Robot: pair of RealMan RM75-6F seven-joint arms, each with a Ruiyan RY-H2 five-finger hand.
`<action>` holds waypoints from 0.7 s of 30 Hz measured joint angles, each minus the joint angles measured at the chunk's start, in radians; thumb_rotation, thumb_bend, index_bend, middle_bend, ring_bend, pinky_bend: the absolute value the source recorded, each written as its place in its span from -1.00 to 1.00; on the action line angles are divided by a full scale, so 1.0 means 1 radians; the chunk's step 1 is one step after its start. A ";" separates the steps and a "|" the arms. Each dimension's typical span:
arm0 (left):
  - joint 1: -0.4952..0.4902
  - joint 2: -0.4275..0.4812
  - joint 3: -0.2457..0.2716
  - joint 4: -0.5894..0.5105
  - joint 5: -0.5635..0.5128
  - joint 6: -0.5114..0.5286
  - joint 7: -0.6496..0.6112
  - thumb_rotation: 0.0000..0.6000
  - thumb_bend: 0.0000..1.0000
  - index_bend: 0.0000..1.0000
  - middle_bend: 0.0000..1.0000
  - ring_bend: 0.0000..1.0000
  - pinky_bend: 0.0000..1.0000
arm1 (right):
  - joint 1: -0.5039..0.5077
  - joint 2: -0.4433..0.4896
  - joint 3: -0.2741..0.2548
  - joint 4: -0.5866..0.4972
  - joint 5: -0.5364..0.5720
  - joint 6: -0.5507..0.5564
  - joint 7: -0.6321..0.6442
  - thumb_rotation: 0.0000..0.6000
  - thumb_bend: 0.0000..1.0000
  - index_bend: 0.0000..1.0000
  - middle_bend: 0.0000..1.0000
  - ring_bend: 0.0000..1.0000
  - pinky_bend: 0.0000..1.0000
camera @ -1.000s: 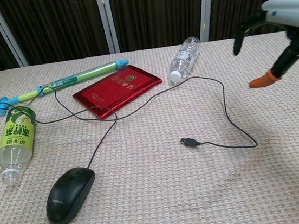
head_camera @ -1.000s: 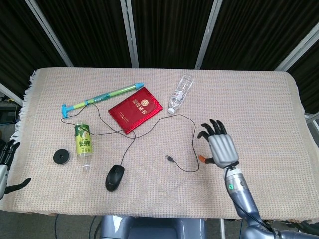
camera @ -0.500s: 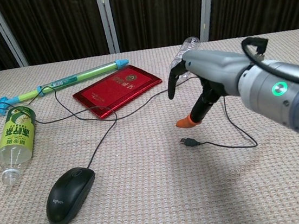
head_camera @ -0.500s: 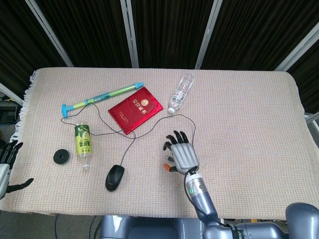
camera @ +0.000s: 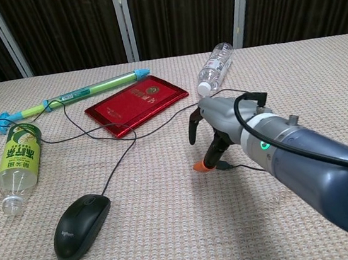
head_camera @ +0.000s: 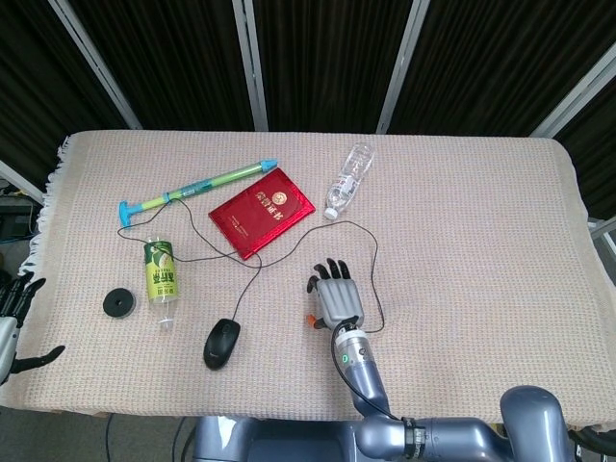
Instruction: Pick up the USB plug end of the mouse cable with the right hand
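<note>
Black USB plug (camera: 221,164) lay on beige woven worktop (head_camera: 481,212), under right hand (head_camera: 336,301), at 3 o'clock of black mouse (head_camera: 221,343). Fingers (camera: 192,130) spread, grasping nothing; orange-tipped thumb just beside plug. Left hand (head_camera: 12,318) at worktop's 8 o'clock edge, fingers released.

The right hand (camera: 215,128) hides the USB plug; grip unclear.

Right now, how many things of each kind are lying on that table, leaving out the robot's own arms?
Bottles: 2, green-label bottle and clear bottle
Mouse with cable: 1, black mouse
Booklet: 1, red booklet
Pen-like stick: 1, green and blue stick
Round disc: 1, black disc
Total: 6
</note>
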State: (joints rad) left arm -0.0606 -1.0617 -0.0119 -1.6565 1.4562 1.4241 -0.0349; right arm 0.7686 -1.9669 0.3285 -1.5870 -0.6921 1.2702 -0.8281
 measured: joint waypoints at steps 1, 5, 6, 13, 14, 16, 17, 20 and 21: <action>0.000 0.000 0.000 0.000 -0.001 -0.001 -0.002 1.00 -0.76 -0.83 -1.00 -1.00 -1.00 | 0.004 -0.007 0.001 0.015 0.001 -0.004 0.003 1.00 -0.60 -0.12 -0.68 -1.00 -0.87; -0.001 0.004 0.000 -0.003 -0.006 -0.006 -0.011 1.00 -0.76 -0.82 -1.00 -1.00 -1.00 | 0.014 -0.034 0.003 0.074 0.013 -0.019 0.015 1.00 -0.60 -0.11 -0.68 -1.00 -0.87; -0.002 0.005 -0.001 -0.003 -0.007 -0.008 -0.014 1.00 -0.76 -0.82 -1.00 -1.00 -1.00 | 0.015 -0.038 0.002 0.085 0.017 -0.021 0.016 1.00 -0.60 -0.10 -0.68 -1.00 -0.87; -0.004 0.010 0.003 -0.009 -0.001 -0.013 -0.023 1.00 -0.76 -0.81 -1.00 -1.00 -1.00 | 0.014 -0.054 -0.001 0.167 0.036 -0.036 0.028 1.00 -0.60 -0.09 -0.66 -1.00 -0.87; -0.004 0.010 0.004 -0.009 -0.001 -0.014 -0.024 1.00 -0.76 -0.81 -1.00 -1.00 -1.00 | 0.013 -0.054 0.000 0.173 0.038 -0.037 0.028 1.00 -0.59 -0.08 -0.66 -1.00 -0.87; -0.005 0.010 0.004 -0.010 -0.002 -0.016 -0.027 1.00 -0.76 -0.80 -1.00 -1.00 -1.00 | 0.010 -0.051 0.000 0.181 0.037 -0.036 0.030 1.00 -0.58 -0.06 -0.65 -1.00 -0.87; -0.005 0.010 0.004 -0.011 -0.002 -0.017 -0.029 1.00 -0.76 -0.80 -1.00 -1.00 -1.00 | 0.009 -0.048 0.000 0.184 0.036 -0.036 0.031 1.00 -0.57 -0.05 -0.65 -1.00 -0.87; -0.007 0.011 0.004 -0.014 -0.003 -0.020 -0.033 1.00 -0.76 -0.80 -1.00 -1.00 -1.00 | 0.003 -0.041 0.001 0.183 0.034 -0.033 0.034 1.00 -0.56 -0.03 -0.64 -1.00 -0.87; -0.007 0.012 0.004 -0.015 -0.003 -0.021 -0.034 1.00 -0.76 -0.80 -1.00 -1.00 -1.00 | 0.001 -0.039 0.001 0.181 0.034 -0.032 0.034 1.00 -0.56 -0.02 -0.64 -1.00 -0.87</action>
State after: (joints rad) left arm -0.0674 -1.0501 -0.0076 -1.6717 1.4530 1.4034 -0.0687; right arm 0.7700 -2.0056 0.3294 -1.4065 -0.6582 1.2382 -0.7937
